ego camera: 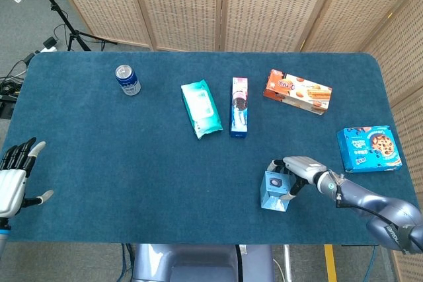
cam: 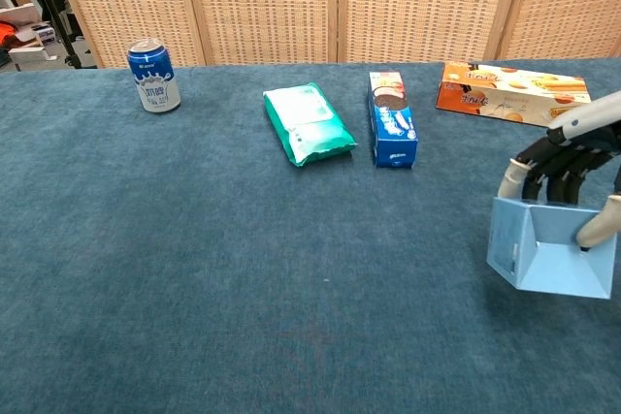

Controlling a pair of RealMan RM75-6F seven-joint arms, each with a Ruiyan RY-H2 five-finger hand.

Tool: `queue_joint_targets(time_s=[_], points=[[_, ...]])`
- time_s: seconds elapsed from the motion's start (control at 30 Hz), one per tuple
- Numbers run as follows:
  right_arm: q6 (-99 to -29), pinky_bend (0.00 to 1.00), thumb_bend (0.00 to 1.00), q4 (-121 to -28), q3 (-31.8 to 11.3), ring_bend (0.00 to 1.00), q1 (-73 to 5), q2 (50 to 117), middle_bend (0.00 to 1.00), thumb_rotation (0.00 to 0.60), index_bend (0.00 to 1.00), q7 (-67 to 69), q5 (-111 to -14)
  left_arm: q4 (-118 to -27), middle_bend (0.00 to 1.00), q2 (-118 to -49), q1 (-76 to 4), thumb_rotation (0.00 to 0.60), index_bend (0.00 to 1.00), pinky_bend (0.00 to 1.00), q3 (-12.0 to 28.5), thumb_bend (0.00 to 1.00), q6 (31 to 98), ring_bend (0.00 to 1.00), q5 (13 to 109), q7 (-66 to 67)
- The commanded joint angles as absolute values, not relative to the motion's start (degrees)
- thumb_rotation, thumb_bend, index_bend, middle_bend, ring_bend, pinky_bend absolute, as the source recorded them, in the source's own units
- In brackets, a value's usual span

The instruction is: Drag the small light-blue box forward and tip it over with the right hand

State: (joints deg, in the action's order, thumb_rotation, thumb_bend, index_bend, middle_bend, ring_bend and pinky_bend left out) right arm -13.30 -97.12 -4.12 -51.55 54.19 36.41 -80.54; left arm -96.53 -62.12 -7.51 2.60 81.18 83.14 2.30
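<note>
The blue table [ego camera: 132,163] carries, along its far side, an orange box [ego camera: 297,92], a green wipes pack [ego camera: 201,107], a long blue box [ego camera: 239,106] and a can [ego camera: 127,80] at far left. A blue cookie box [ego camera: 369,148] lies at the right edge. Near the front edge, right of centre, the small light-blue box [cam: 548,259] sits tilted — the right hand [cam: 572,176] grips it, fingers curled over its top. The left hand [ego camera: 14,179] hangs at the near left edge — fingers spread, holding nothing.

We see a light-blue box [ego camera: 273,191], a dark blue table [ego camera: 132,150], an orange box [ego camera: 297,91], and a blue-and-white can [ego camera: 127,80].
</note>
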Motion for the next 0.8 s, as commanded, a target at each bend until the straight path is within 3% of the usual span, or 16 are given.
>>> queue_joint_targets(time_s=[0.03, 0.13, 0.27, 0.37, 0.6, 0.8], points=[[-10.0, 0.29, 0.47, -95.9, -3.9, 0.39, -53.2, 54.6, 0.47, 0.600, 0.43, 37.5, -80.4, -96.6, 0.00, -62.1, -7.5, 0.600, 0.00, 0.00, 2.6, 0.02, 81.1, 0.00, 83.1, 2.2], [-9.0, 0.29, 0.47, -95.2, -4.1, 0.34, -53.2, 55.4, 0.40, 0.600, 0.43, 37.3, -80.0, -96.6, 0.00, -62.1, -7.6, 0.600, 0.00, 0.00, 2.6, 0.02, 81.0, 0.00, 83.0, 2.3], [-8.0, 0.29, 0.45, -94.1, -4.5, 0.09, -53.1, 56.2, 0.11, 0.600, 0.34, 36.7, -79.4, -96.6, 0.00, -62.2, -7.7, 0.600, 0.00, 0.00, 2.6, 0.02, 80.8, 0.00, 83.0, 2.4], [-7.9, 0.26, 0.44, -93.2, -4.8, 0.01, -52.9, 56.9, 0.03, 0.600, 0.27, 36.3, -78.5, -96.6, 0.00, -62.1, -7.7, 0.600, 0.00, 0.00, 2.5, 0.02, 80.8, 0.00, 83.1, 2.3], [-9.1, 0.17, 0.37, -90.0, -5.5, 0.00, -51.8, 58.3, 0.00, 0.600, 0.02, 35.3, -76.3, -96.8, 0.00, -62.1, -7.4, 0.600, 0.00, 0.00, 2.4, 0.02, 81.3, 0.00, 83.5, 2.2], [-13.8, 0.09, 0.34, -89.3, -6.8, 0.00, -49.8, 58.2, 0.00, 0.600, 0.00, 34.5, -74.7, -96.8, 0.00, -61.9, -7.3, 0.600, 0.00, 0.00, 2.3, 0.02, 81.7, 0.00, 83.8, 1.9]])
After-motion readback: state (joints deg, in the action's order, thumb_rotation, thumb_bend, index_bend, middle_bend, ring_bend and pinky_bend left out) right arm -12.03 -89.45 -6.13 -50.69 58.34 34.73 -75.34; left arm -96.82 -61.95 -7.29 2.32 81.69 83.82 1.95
